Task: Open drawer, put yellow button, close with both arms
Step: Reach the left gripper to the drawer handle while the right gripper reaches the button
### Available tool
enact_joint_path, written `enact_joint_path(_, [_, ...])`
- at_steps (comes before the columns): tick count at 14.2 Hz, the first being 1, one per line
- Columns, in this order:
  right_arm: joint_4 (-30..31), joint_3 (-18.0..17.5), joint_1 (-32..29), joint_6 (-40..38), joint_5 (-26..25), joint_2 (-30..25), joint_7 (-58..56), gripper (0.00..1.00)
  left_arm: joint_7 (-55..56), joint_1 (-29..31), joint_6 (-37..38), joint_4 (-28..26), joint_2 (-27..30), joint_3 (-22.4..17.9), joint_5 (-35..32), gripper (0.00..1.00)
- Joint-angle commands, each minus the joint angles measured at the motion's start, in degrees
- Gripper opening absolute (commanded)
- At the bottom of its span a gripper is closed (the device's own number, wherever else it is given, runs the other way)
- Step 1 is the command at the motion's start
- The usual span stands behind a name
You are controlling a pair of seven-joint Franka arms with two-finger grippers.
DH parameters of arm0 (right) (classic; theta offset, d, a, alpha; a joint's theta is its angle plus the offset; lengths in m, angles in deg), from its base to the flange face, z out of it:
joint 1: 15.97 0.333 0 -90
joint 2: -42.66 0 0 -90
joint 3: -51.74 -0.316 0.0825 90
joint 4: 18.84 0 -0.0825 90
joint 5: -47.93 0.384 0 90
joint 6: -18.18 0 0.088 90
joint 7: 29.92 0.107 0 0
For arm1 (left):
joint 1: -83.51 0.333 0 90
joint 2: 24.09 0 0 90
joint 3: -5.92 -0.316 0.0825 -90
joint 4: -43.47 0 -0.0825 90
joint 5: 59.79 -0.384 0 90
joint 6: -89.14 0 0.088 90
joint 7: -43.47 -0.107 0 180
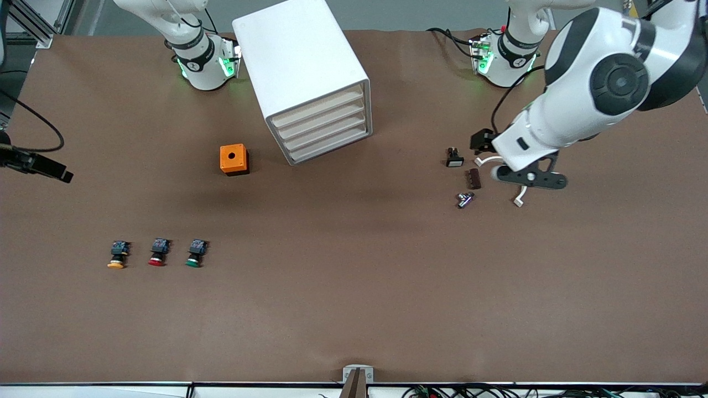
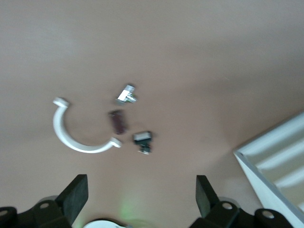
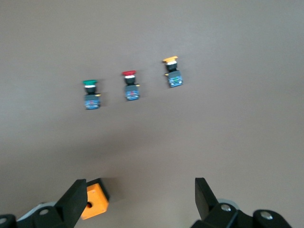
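Overhead, both grippers spread wide, holding nothing.
Left gripper point(image 2: 137, 199) over small parts; right gripper point(image 3: 137, 202) near buttons; drawer point(image 1: 316, 106) closed.

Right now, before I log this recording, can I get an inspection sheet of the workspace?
Surface: brown table, flat.
Job's things: drawer shut, uppermost in the white cabinet; yellow button beside red button and green button.
Clutter: orange cube; white curved clip, three small parts.
Grippers: left claw open over the small parts; right claw open, high over the table, away from the orange cube.
Cables: black cables near the left arm's base.
Surroundings: grey floor, metal frame parts.
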Motion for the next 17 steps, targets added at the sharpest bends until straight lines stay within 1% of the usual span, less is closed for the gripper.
enact_joint_path(1, [-0.6, -0.5, -0.9, 1.7, -2.7, 4.9, -2.3, 1.0, -0.2, 0.5, 0.4, 0.1, -1.7, 0.9, 8.8, 1.0])
enact_joint_path(3, [0.3, -0.5, -2.7, 5.0, -2.6, 8.0, -7.1, 1.0, -1.2, 0.2, -1.5, -0.1, -4.1, 1.0, 17.2, 1.0])
enact_joint_path(4, [0.9, -0.5, -3.1, 7.3, -2.6, 9.4, -8.0, 1.0, -2.5, 0.1, -3.5, -1.4, -4.9, 1.7, 21.4, 1.0])
enact_joint_path(5, [1.5, -0.5, -3.5, 9.5, -2.6, 10.6, -8.2, 1.0, -4.8, 0.1, -6.9, -3.2, -5.6, 2.4, 24.3, 1.0])
enact_joint_path(8, [2.7, -0.5, -4.9, 15.0, -2.5, 13.9, -10.5, 1.0, -12.5, 0.1, -15.7, -7.9, -7.8, 5.3, 30.2, 1.0])
enact_joint_path(10, [4.7, -0.5, -5.6, 19.1, -2.3, 14.3, -10.5, 1.0, -20.0, 0.1, -20.2, -10.8, -9.4, 7.2, 36.2, 1.0])
enact_joint_path(12, [5.2, -0.5, -5.6, 21.7, -2.4, 16.4, -10.6, 1.0, -26.4, 0.0, -23.0, -13.3, -11.2, 8.7, 44.6, 1.0])
enact_joint_path(14, [5.2, -0.5, -5.9, 24.7, -2.4, 19.1, -10.6, 1.0, -35.7, -0.4, -25.6, -16.0, -13.1, 9.8, 52.4, 1.0])
enact_joint_path(16, [5.2, -0.6, -6.0, 27.3, -2.4, 21.4, -11.0, 1.0, -42.8, -1.3, -25.9, -18.5, -14.1, 9.8, 59.8, 1.0])
enact_joint_path(17, [5.2, -0.6, -6.2, 28.6, -2.4, 22.5, -12.9, 1.0, -45.8, -1.9, -25.9, -19.8, -14.1, 9.8, 62.8, 1.0])
